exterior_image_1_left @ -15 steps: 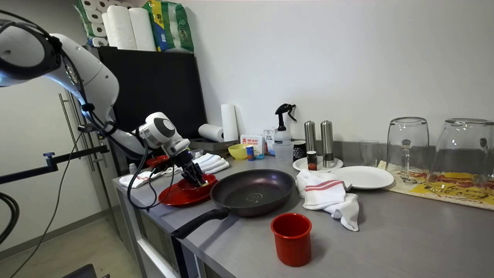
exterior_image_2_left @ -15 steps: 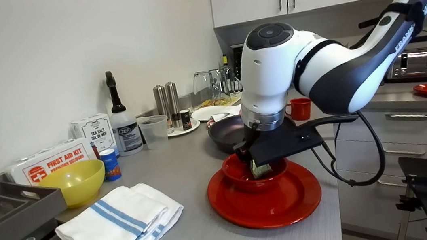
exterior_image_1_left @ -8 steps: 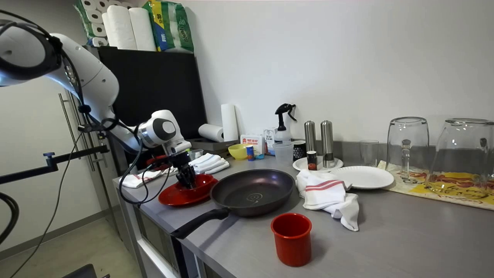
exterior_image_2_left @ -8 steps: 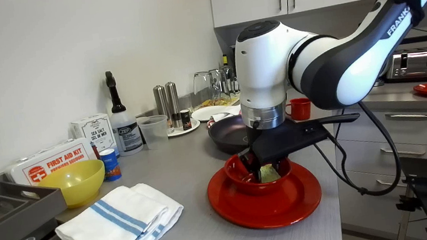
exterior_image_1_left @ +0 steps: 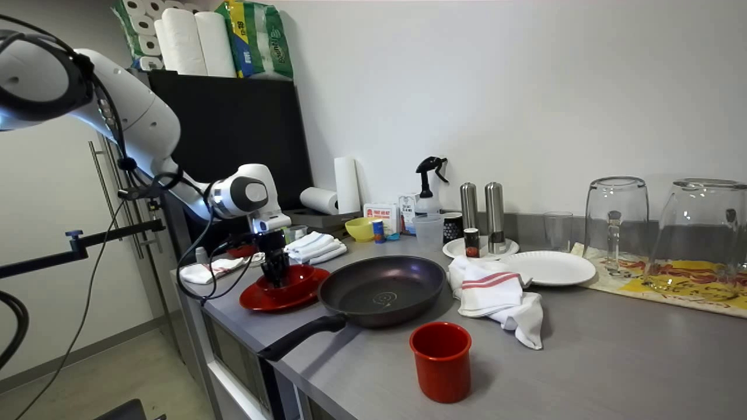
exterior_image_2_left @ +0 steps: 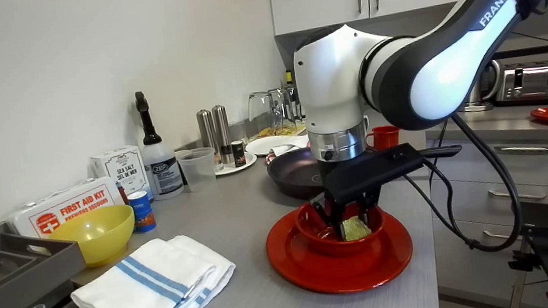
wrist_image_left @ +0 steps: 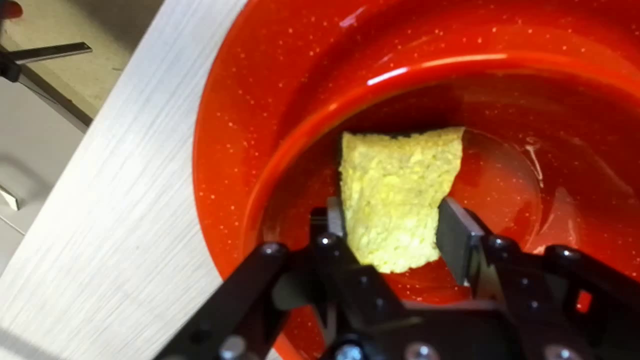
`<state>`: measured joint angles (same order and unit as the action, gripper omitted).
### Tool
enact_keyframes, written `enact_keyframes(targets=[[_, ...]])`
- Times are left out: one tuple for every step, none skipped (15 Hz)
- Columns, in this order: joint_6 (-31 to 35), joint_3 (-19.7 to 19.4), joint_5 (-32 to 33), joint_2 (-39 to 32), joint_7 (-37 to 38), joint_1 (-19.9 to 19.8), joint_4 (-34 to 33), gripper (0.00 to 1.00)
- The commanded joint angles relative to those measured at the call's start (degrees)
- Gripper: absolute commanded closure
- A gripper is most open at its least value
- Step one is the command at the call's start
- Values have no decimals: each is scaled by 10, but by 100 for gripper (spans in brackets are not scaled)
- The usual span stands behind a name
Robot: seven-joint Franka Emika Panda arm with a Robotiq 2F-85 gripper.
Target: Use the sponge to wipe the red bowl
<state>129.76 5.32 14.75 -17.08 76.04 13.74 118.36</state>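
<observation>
Wrist view: fingers (wrist_image_left: 454,242) pinch the sponge (wrist_image_left: 400,197); red bowl (wrist_image_left: 530,115) around it.

The counter (exterior_image_1_left: 613,361) carries a red plate (exterior_image_2_left: 394,259), a pan (exterior_image_1_left: 382,286) near it, a red cup (exterior_image_1_left: 442,370), a crumpled cloth (exterior_image_1_left: 493,291), 2 white plates (exterior_image_1_left: 557,269), a yellow bowl (exterior_image_2_left: 99,241), a spray bottle (exterior_image_2_left: 162,173) and folded towels (exterior_image_2_left: 156,281).

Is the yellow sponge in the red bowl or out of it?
In. The wrist view shows the sponge inside the rim of the red bowl, held between the fingers.
</observation>
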Motion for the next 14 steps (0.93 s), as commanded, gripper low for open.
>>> enact_keyframes(targets=[[-41,9,-66,-6,-54,-8,-23,77],[-49,10,-82,-7,-64,-9,-27,77],[-59,11,-100,-8,-77,-10,-32,77],[-67,11,-113,-8,-85,-11,-36,77],[-75,11,-126,-8,-93,-11,-41,77],[-82,10,-135,-9,-98,-11,-46,77],[-89,10,-145,-9,-104,-11,-51,77],[-95,10,-152,-10,-108,-11,-55,77],[-101,10,-159,-9,-112,-11,-60,77],[-107,10,-167,-9,-117,-12,-65,77],[-112,11,-174,-8,-123,-12,-69,77],[-118,11,-183,-8,-129,-13,-74,77],[-123,12,-190,-7,-134,-13,-79,77],[-128,12,-197,-8,-139,-13,-83,77]])
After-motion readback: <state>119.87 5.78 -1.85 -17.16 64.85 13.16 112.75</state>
